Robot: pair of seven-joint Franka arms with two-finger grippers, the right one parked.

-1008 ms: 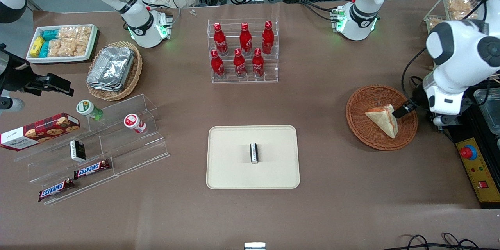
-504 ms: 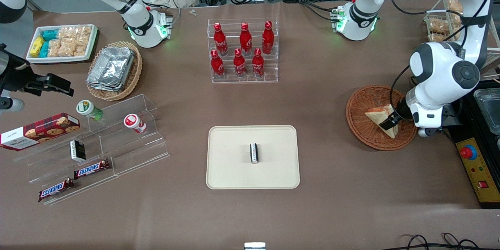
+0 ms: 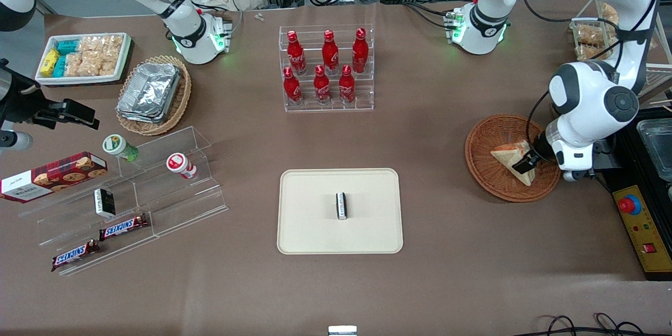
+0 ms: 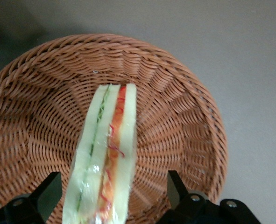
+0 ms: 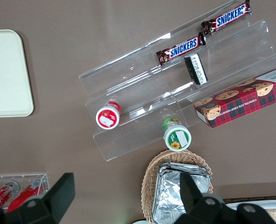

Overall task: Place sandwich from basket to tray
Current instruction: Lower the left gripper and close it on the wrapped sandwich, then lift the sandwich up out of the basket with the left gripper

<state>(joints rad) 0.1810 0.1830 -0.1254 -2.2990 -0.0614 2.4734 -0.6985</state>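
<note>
The triangular wedge sandwich of pale white bread with an orange and green filling edge [image 3: 512, 158] lies inside the round reddish-brown woven wicker basket [image 3: 485, 168], at the right of the front view. The left arm's gripper [image 3: 525, 161] is still above that basket, and the wrist view shows its two dark fingers [image 4: 48, 190] spread wide, one on each side of the sandwich [image 4: 107, 156] with clear gaps to the bread, so they hold nothing yet. The basket wall [image 4: 175, 93] curves around the scene there.

The step in hand looks like the grasp itself. The next move probably calls for lowering and closing gently on the soft bread faces, then lifting clear of the wicker rim before carrying the sandwich toward the flat beige rectangular tray with rounded corners [image 3: 310, 231] at the lower centre of the front view. A small black-and-white packet [image 3: 341, 205] already sits at the tray's middle, so the drop point should be a bare part beside it.

Readable writing: "SNICKERS" on two brown bars [image 3: 123, 227] at lower left. The red bottles [image 3: 323, 65] at upper centre carry white script too small to read.
</note>
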